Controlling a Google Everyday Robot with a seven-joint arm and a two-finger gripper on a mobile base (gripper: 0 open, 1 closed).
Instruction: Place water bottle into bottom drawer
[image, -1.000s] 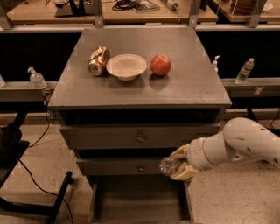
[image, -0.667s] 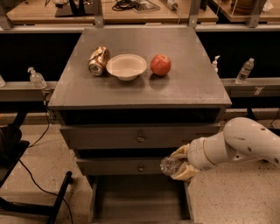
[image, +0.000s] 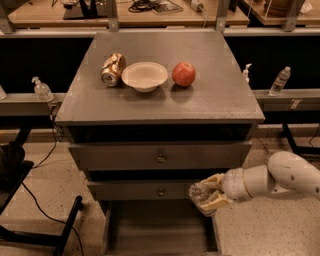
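Observation:
My gripper (image: 209, 191) reaches in from the right, low in front of the grey cabinet. It is shut on the water bottle (image: 198, 194), a clear crinkly plastic bottle held between the tan fingers (image: 216, 200). The bottle hangs at the right end of the middle drawer front, just above the right wall of the bottom drawer (image: 160, 227). That drawer is pulled out, a flat grey tray with low side walls.
On the cabinet top (image: 220, 95) lie a crushed can (image: 113, 69), a white bowl (image: 144, 76) and a red apple (image: 183, 74). Two knobbed drawer fronts (image: 160, 158) sit above. A pump bottle (image: 42, 89) stands left, a small bottle (image: 279, 80) right. A black stand base (image: 35, 230) is lower left.

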